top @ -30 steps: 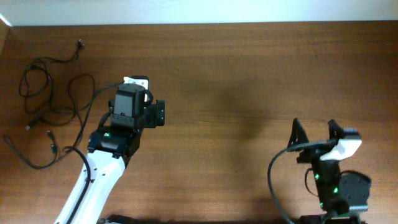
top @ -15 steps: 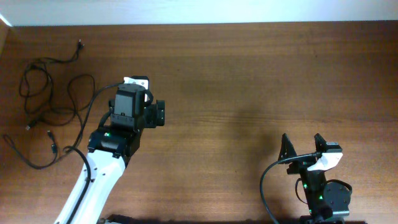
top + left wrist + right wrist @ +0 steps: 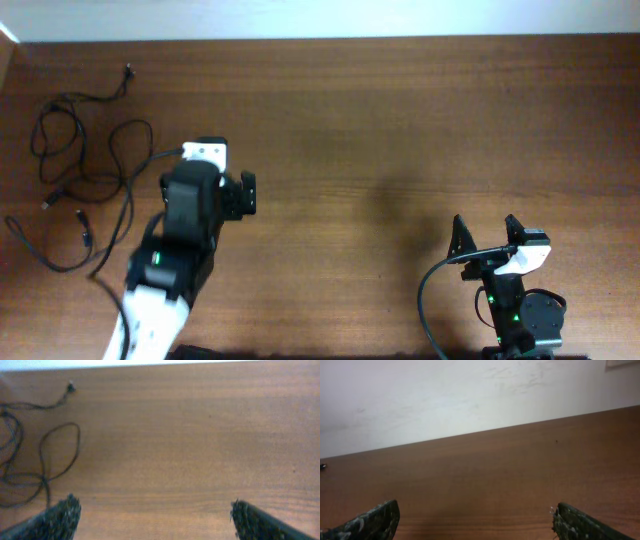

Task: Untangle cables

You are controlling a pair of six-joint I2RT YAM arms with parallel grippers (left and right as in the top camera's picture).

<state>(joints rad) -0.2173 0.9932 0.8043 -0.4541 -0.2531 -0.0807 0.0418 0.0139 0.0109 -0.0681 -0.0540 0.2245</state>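
The cables (image 3: 80, 160) are thin black cords lying as loose loops on the far left of the wooden table, with small plugs at their ends. They also show at the left of the left wrist view (image 3: 47, 455). My left gripper (image 3: 205, 190) is open and empty, above bare wood to the right of the loops; its fingertips (image 3: 155, 515) are spread wide. My right gripper (image 3: 487, 235) is open and empty near the front right, far from the cables. In the right wrist view its fingertips (image 3: 475, 520) frame only bare table.
The brown wooden table (image 3: 400, 130) runs to a white wall (image 3: 470, 395) along its far edge. A thick black arm cable (image 3: 430, 290) loops beside the right arm's base.
The right arm moved down toward the table and then held still. The left arm has shifted slightly left and toward the front. The cables have not moved.
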